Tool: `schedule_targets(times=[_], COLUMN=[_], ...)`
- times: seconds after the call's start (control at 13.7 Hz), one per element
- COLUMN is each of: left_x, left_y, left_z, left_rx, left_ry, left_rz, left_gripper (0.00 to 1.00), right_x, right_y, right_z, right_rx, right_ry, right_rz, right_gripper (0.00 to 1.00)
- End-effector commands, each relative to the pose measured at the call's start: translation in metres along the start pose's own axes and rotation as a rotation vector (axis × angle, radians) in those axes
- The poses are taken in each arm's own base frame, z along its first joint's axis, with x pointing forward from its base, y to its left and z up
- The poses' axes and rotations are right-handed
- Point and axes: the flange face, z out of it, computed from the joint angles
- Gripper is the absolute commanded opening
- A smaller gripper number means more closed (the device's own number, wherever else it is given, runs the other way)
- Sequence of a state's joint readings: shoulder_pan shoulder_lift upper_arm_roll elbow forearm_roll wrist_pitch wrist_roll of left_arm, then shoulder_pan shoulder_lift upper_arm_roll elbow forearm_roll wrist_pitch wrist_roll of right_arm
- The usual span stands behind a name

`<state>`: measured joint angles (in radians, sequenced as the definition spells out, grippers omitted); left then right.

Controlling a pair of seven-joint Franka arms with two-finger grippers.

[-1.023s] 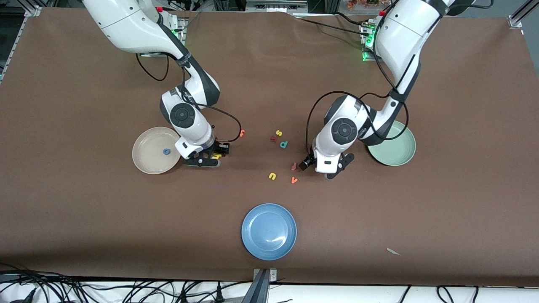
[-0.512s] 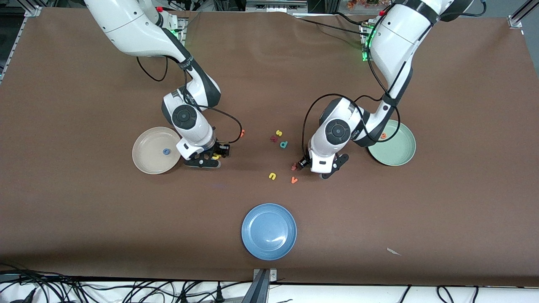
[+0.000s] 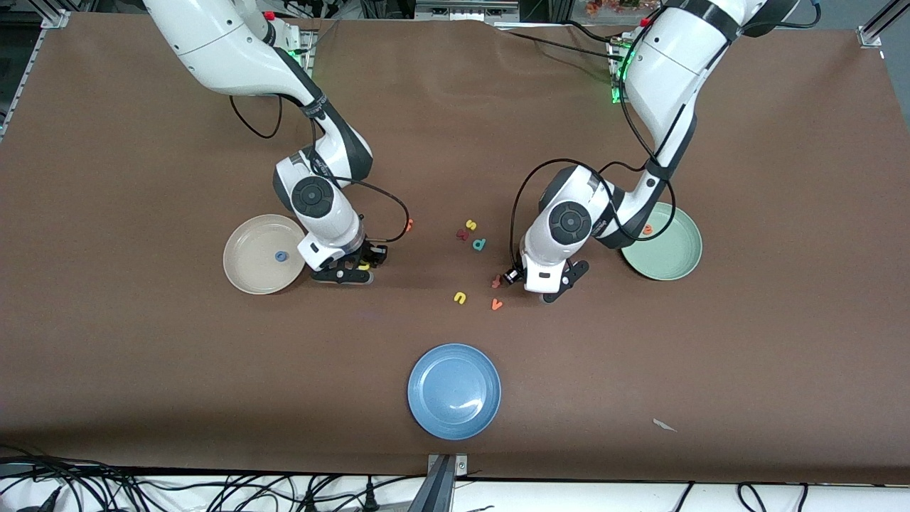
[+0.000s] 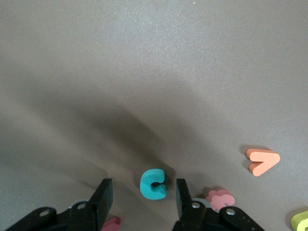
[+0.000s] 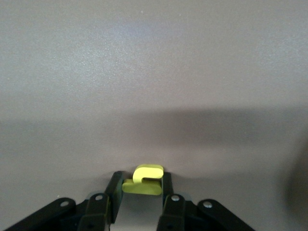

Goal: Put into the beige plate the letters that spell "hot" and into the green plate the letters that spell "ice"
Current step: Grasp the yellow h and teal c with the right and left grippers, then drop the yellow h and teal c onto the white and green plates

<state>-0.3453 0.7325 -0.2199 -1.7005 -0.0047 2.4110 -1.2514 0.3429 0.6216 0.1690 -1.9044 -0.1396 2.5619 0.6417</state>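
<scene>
Brown tabletop (image 3: 142,142) carries three plates. Over the last second both hands have narrowed. The right hand (image 5: 139,197), beside the beige plate (image 3: 242,274) that holds the blue o (image 3: 281,257), now pinches the yellow h (image 5: 143,179). The left hand (image 4: 142,195), still spread, straddles the teal c (image 4: 153,183); the green plate (image 3: 675,267) holds the orange e (image 3: 648,229). Both letters look near lifting.
</scene>
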Motion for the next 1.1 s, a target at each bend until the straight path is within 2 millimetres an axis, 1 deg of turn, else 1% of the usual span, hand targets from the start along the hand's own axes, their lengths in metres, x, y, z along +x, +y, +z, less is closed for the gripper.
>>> schedule_targets(times=[0.0,0.15,0.22,0.29,0.44,0.51,0.58,0.66,0.73,0.8,0.88,0.95,1.02], left_x=[0.002,0.002,0.002,0.002,0.002,0.002,0.002,0.002,0.002,0.001,0.003,0.004,0.009], left_y=[0.005,0.003,0.003,0.003,0.003,0.003,0.003,0.003,0.003,0.003,0.003,0.004,0.004], left_z=[0.006,0.013,0.013,0.013,0.013,0.013,0.013,0.013,0.013,0.013,0.012,0.009,0.002], left_rx=[0.003,0.012,0.012,0.012,0.012,0.012,0.012,0.013,0.013,0.013,0.012,0.008,-0.001], left_ry=[0.017,0.011,0.011,0.011,0.011,0.011,0.011,0.012,0.012,0.013,0.015,0.018,0.023], left_rz=[0.015,0.012,0.012,0.012,0.012,0.012,0.012,0.013,0.013,0.016,0.012,0.014,0.01], left_gripper=[0.6,0.6,0.6,0.6,0.46,0.37,0.31,0.26,0.19,0.08,0.0,0.0,0.0], right_x=[0.001,0.005,0.008,0.008,0.009,0.014,0.019,0.022,0.023,0.025,0.026,0.026,0.023], right_y=[-0.005,-0.002,0.003,0.004,0.012,0.027,0.048,0.065,0.087,0.107,0.13,0.153,0.168], right_z=[0.008,-0.004,-0.014,-0.026,-0.047,-0.055,-0.06,-0.064,-0.065,-0.069,-0.072,-0.073,-0.073], right_rx=[-0.01,-0.013,-0.028,-0.045,-0.075,-0.089,-0.095,-0.098,-0.105,-0.106,-0.107,-0.108,-0.104], right_ry=[0.009,0.021,0.019,0.004,-0.022,-0.031,-0.039,-0.044,-0.061,-0.069,-0.077,-0.089,-0.102], right_rz=[-0.02,-0.049,-0.056,-0.067,-0.119,-0.147,-0.166,-0.182,-0.205,-0.243,-0.269,-0.279,-0.289], right_gripper=[0.13,0.13,0.13,0.13,0.13,0.13,0.13,0.13,0.13,0.13,0.13,0.14,0.14])
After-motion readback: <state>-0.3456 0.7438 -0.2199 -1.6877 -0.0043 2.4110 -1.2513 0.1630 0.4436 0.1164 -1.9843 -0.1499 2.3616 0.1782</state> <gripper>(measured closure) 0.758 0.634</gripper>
